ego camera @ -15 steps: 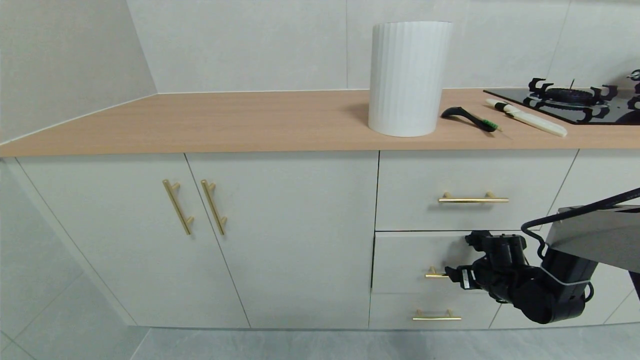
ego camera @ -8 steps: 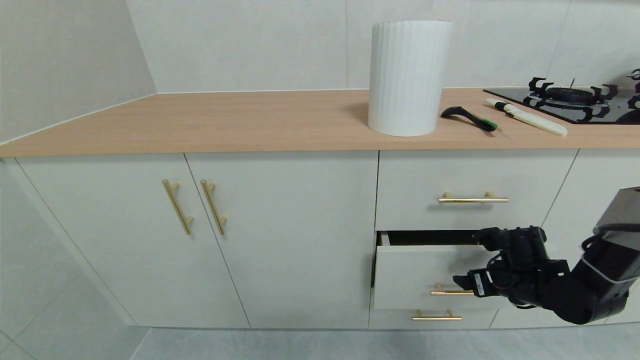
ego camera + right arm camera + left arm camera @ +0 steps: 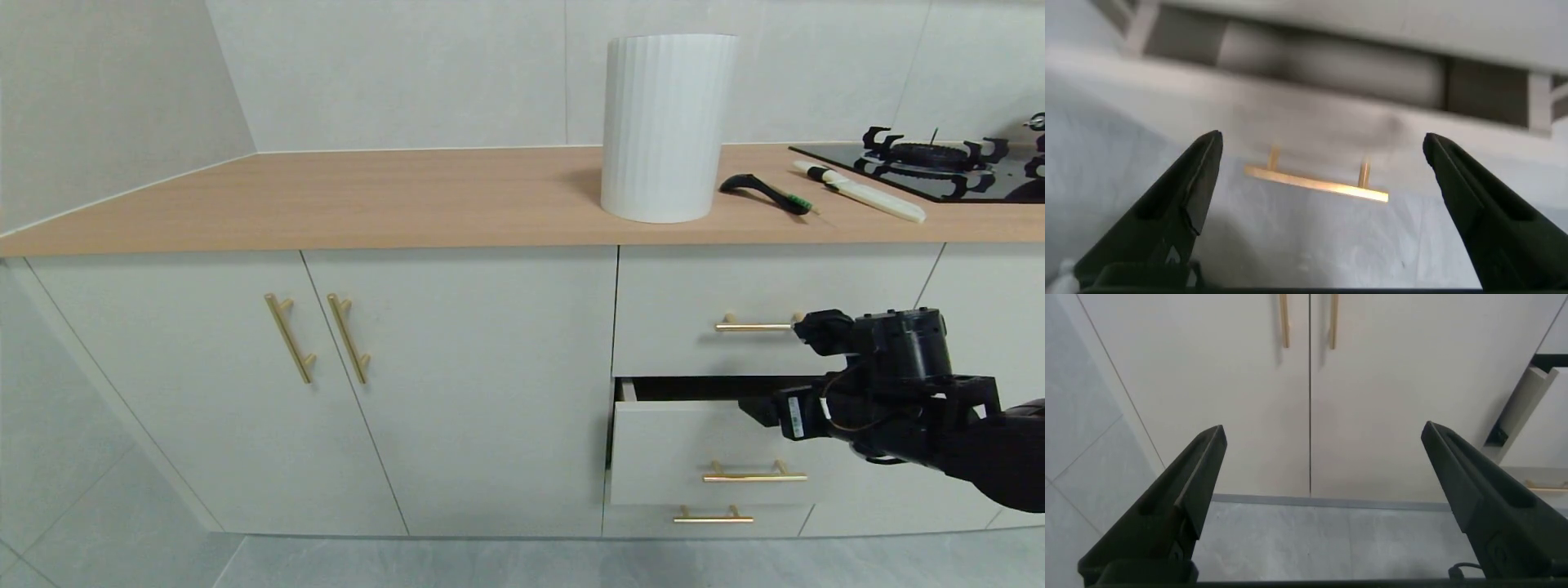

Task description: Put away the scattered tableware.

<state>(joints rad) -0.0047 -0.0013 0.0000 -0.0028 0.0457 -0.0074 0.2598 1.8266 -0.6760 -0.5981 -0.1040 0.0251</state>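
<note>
Two pieces of tableware lay loose on the desk [image 3: 367, 200]; entries ran left to right.

1. Cupboard doors, a pair with gold handles [image 3: 290, 337], both shut. Your left hand [image 3: 1323, 437] hung before them, fingers spread wide, holding nothing.
2. White ribbed canister [image 3: 665, 126], upright on the desk, just left of the tableware.
3. Middle drawer [image 3: 694, 453], partly out, below the canister, its bar handle [image 3: 755, 475] free.
4. Peeler [image 3: 763, 192], black with a green tip, lying flat near the canister. Judged light, stiff and slim. You would have done best to pinch it across the black handle, low to the desk, since it could skid on the smooth wood.
5. Knife [image 3: 861, 192], cream, lying flat just right of the peeler and apart from it. Judged light and rigid, with an edge to respect. Which end was the grip could not be told, so a hold across the flat at mid-length seemed safest.
6. Your right hand [image 3: 775, 367], spread and empty, hovered before the drawer's gap, above the bar handle.
7. Hob [image 3: 931, 167], at the desk's right end.
</note>
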